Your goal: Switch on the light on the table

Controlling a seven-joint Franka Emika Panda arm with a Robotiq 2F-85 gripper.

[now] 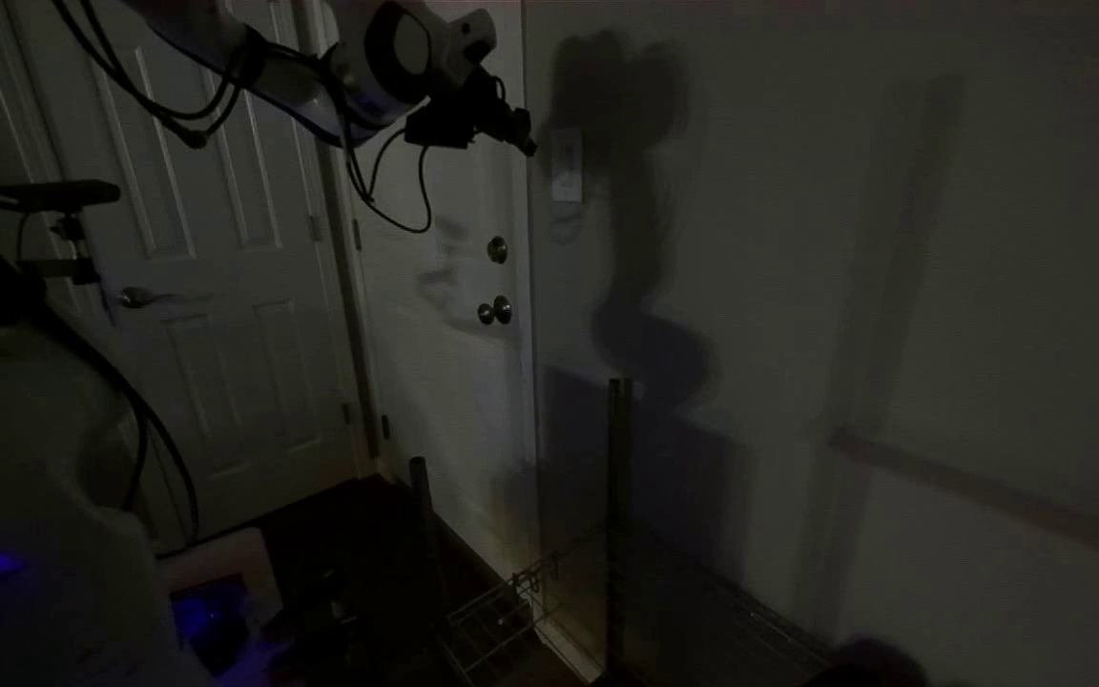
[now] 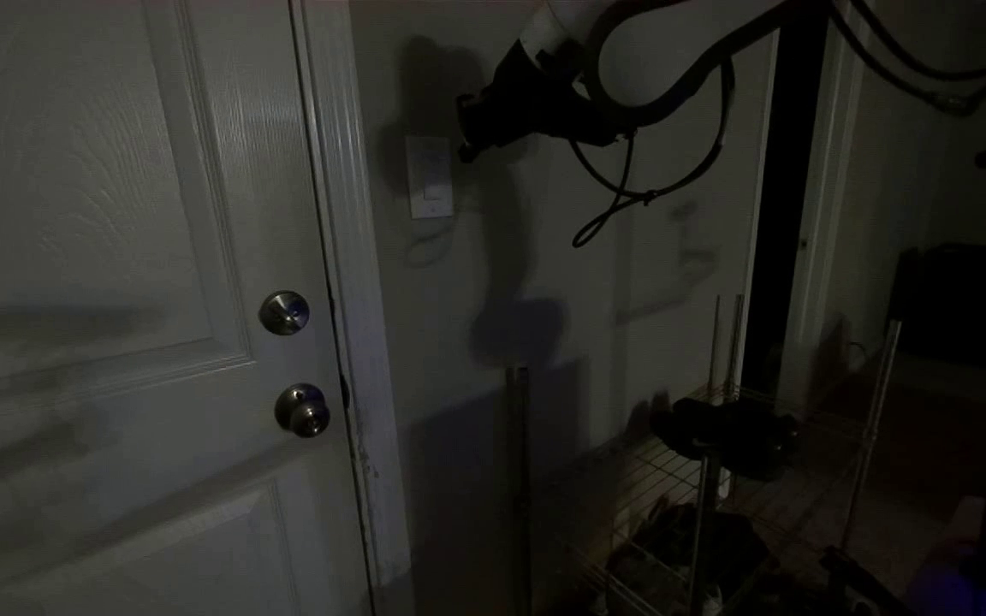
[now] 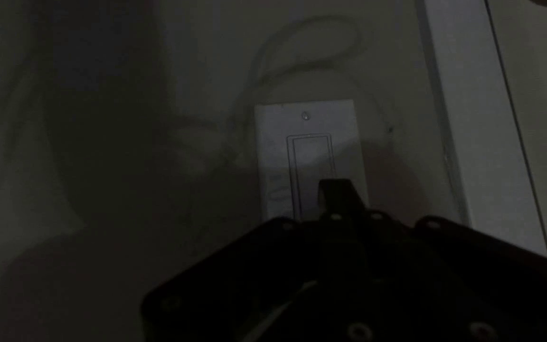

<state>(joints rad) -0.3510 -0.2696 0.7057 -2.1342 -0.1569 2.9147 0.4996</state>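
Observation:
A white wall switch plate (image 1: 566,179) with a wide rocker is on the wall beside the door frame. The plate also shows in an exterior view (image 2: 430,177) and in the wrist view (image 3: 273,142), where its rocker (image 3: 310,152) faces the camera. My dark gripper (image 1: 528,143) is close to the plate, and it also shows in an exterior view (image 2: 467,133). In the wrist view the gripper's fingertips (image 3: 342,194) are together, with nothing seen between them. They cover the plate's lower part in that picture. I cannot tell whether they touch it. No table lamp shows.
The room is dark, with strong arm shadows on the wall. A white door (image 2: 99,257) with knobs (image 2: 301,411) stands beside the switch. A wire shelf (image 2: 656,466) with metal posts and dark items stands below. Loose cables (image 2: 656,197) hang from the arm.

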